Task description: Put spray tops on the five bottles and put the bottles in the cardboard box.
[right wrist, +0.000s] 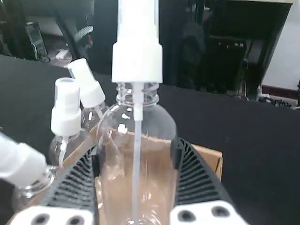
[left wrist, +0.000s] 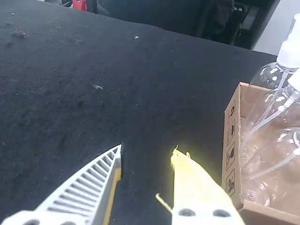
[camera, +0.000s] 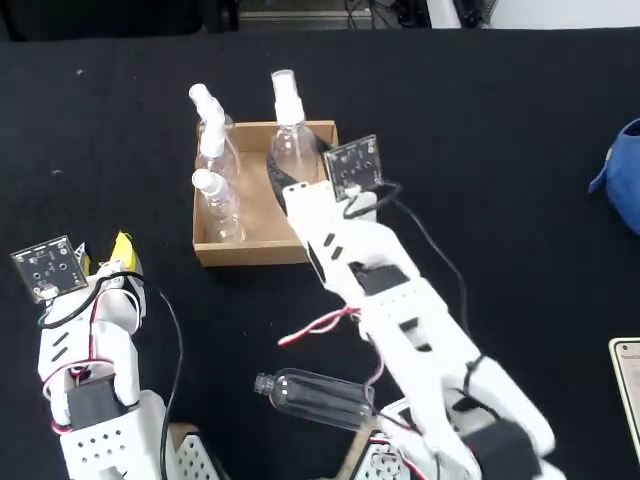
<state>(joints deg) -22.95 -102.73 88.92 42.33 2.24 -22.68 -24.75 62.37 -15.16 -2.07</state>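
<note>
Hold the capped bottle upright in the right gripper, clamped round its belly at the box's far right corner, lower it straight, clear of the three neighbours, release only once seated, leave the left gripper shut and empty beside the box, then go for the uncapped bottle lying by the bases.

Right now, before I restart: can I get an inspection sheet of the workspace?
Surface: black tabletop, a few lint specks.
Job's things: cardboard box holds three capped bottles; a fourth capped bottle is gripped at its back corner; uncapped bottle lies by the arm bases.
Clutter: blue object and a phone at the table's edge.
Grippers: right gripper, fingers shut on the fourth bottle; left gripper shut over bare table beside the box.
Cables: red wire loops off the right arm; black leads on both arms.
Surroundings: dark furniture behind.
</note>
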